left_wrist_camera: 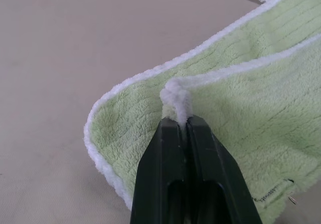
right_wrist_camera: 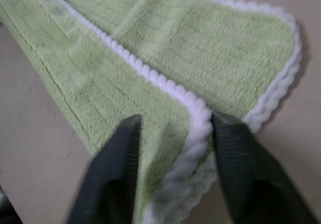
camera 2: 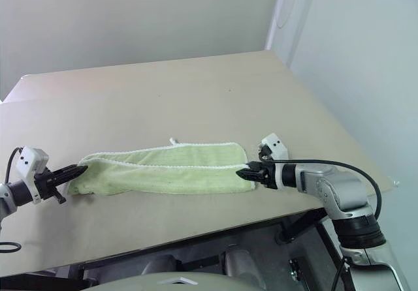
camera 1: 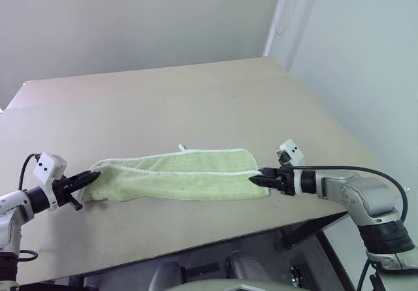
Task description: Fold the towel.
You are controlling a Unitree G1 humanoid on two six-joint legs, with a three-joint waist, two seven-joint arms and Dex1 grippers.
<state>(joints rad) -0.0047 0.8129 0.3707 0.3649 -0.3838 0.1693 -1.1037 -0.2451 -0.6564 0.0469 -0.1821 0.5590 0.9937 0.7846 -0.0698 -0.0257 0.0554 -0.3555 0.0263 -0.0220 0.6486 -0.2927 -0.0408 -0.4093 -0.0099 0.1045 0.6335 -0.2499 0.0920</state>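
Head cameras first: the towel is lying on the tan table, folded lengthwise into a long strip that runs side to side near the front edge. White edging runs along the top fold, and a little white loop tag pokes out at the far edge. The left gripper is right at the towel's left end, and the right gripper is at the right end, both coming in low and roughly level with the tabletop.

Left wrist camera: the two black fingers are pressed tight together, pinching a bunched bit of the white edging at the corner of the towel. So that claw is clamped on the cloth. The layer underneath curves around behind it, lying on the table.

Right wrist camera: the fingers sit apart, one on each side of the towel's upper corner, with the white edging between them. They look like they're straddling the corner rather than squeezing it, and the folded layers spread out beyond
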